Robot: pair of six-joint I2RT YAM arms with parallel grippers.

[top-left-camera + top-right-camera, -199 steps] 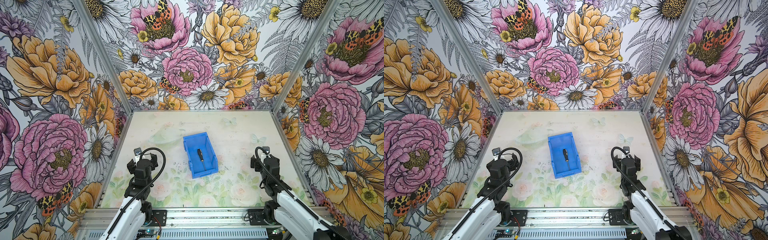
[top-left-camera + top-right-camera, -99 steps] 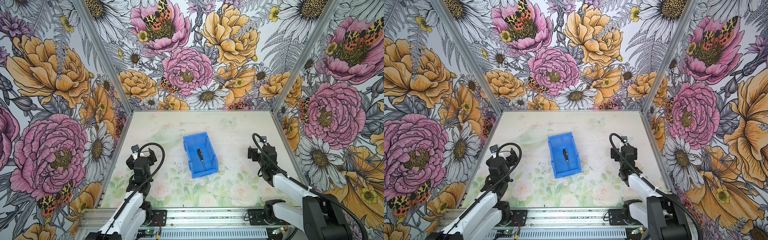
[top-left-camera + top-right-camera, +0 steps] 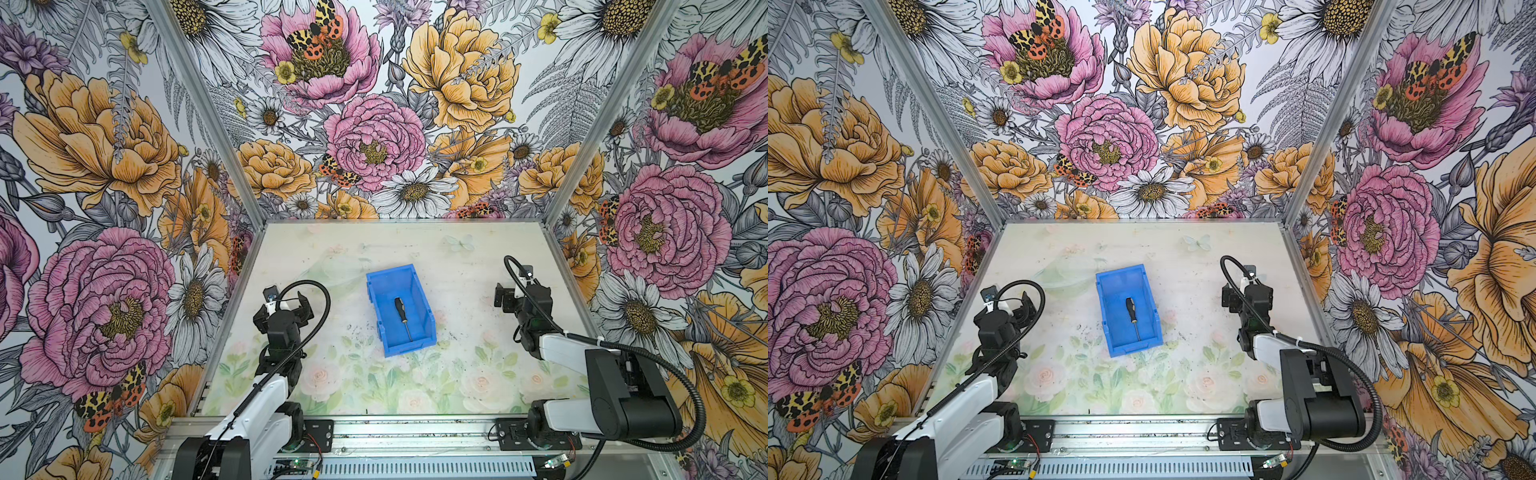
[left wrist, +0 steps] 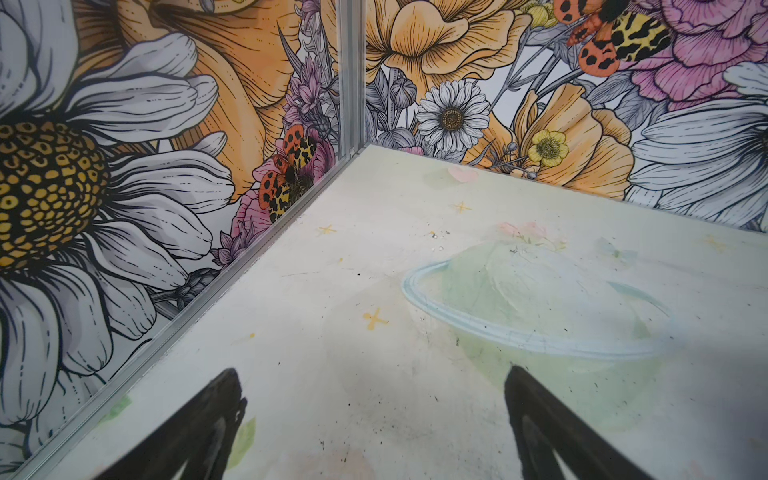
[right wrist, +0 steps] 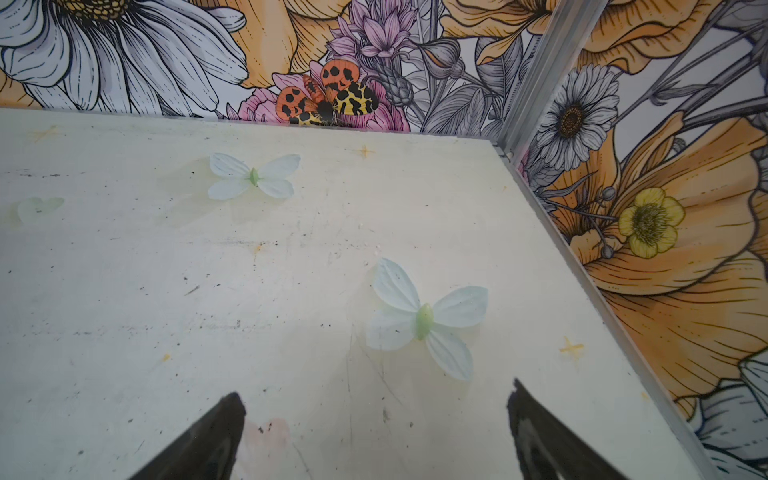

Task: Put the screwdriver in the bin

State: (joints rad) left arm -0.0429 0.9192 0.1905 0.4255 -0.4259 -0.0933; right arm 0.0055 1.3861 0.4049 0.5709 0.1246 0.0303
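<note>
Floral wallpaper panels (image 3: 104,145) in pink, orange and white enclose the work cell on three sides, joined by aluminium corner posts (image 3: 199,104). The cell floor is a pale, faintly printed tabletop (image 3: 353,249) marked with dark specks.

At the left of the frame in both top views, the left gripper (image 3: 284,308) sits over the tabletop near the left wall, well apart from the bin. Its claw is spread wide and empty. In the left wrist view the black fingertips (image 4: 216,415) frame only bare tabletop, with a faint printed green ring (image 4: 536,336) beyond them.

At the centre of the frame, a bright blue rectangular open-topped plastic bin (image 3: 376,309) stands on the tabletop. Its long axis runs from upper to lower frame, slightly skewed. A small screwdriver (image 3: 402,313) with a black-and-yellow handle and a thin dark metal shaft lies flat on the bin floor, fully inside the walls. The handle points toward the upper frame and the tip toward the lower frame.

At the right of the frame, the right gripper (image 3: 521,291) sits near the right wall, well apart from the bin. Its claw is likewise spread wide and empty. In the right wrist view its black fingertips (image 5: 216,432) frame bare tabletop, with a pale blue printed butterfly (image 5: 424,320) just beyond.
</note>
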